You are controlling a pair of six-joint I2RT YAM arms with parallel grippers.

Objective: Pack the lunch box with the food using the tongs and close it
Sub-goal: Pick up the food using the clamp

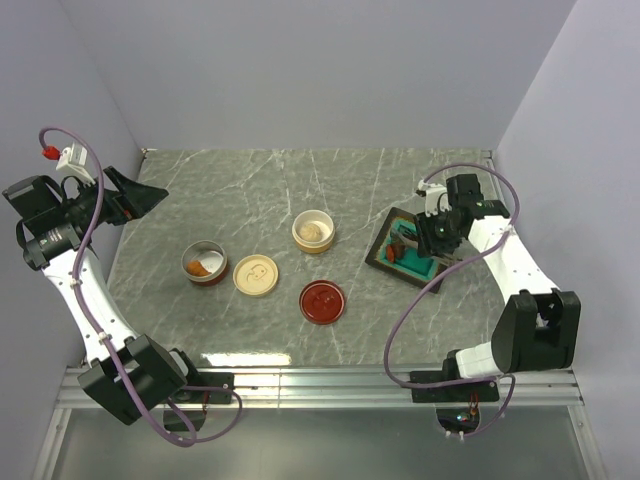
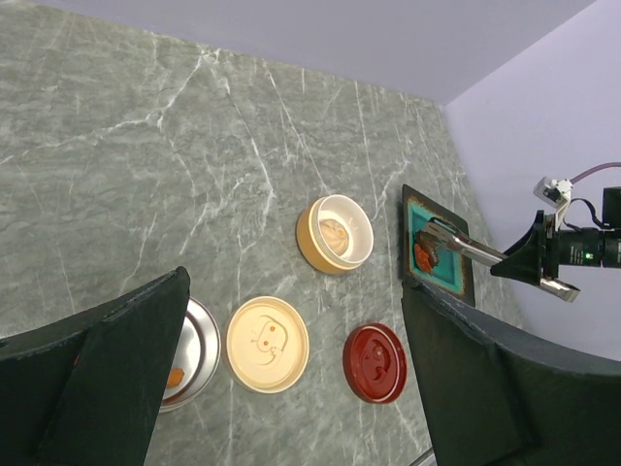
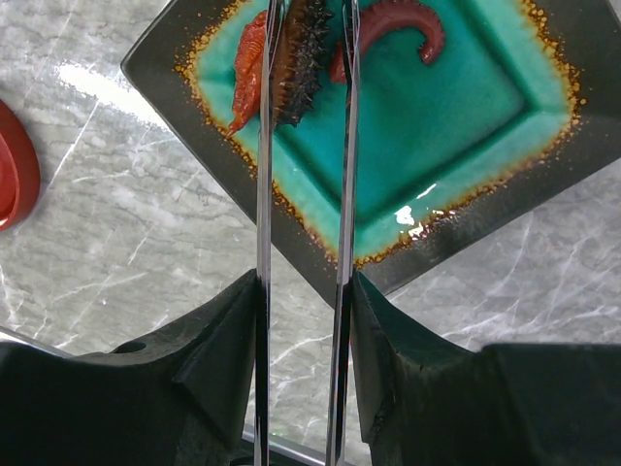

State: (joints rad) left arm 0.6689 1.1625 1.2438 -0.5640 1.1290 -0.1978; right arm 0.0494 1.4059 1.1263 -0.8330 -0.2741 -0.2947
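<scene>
My right gripper (image 3: pixel 303 291) is shut on the silver tongs (image 3: pixel 262 194), pressing their two arms from both sides. The tong tips straddle a dark brown spiky piece of food (image 3: pixel 296 49) on a teal plate (image 3: pixel 466 116). An orange piece (image 3: pixel 248 78) lies just left of it, and a red curled piece (image 3: pixel 403 24) to the right. In the top view the lunch box parts stand apart: a cream bowl (image 1: pixel 314 231) holding tan food, a steel bowl (image 1: pixel 204 262) with orange bits, a cream lid (image 1: pixel 255 275) and a red lid (image 1: pixel 323 301). My left gripper (image 1: pixel 140 195) hangs open and empty at far left.
The teal plate (image 1: pixel 418 268) sits at the right of the marble table, under my right arm. Grey walls close in the left, back and right sides. A metal rail (image 1: pixel 320 375) runs along the near edge between the arm bases.
</scene>
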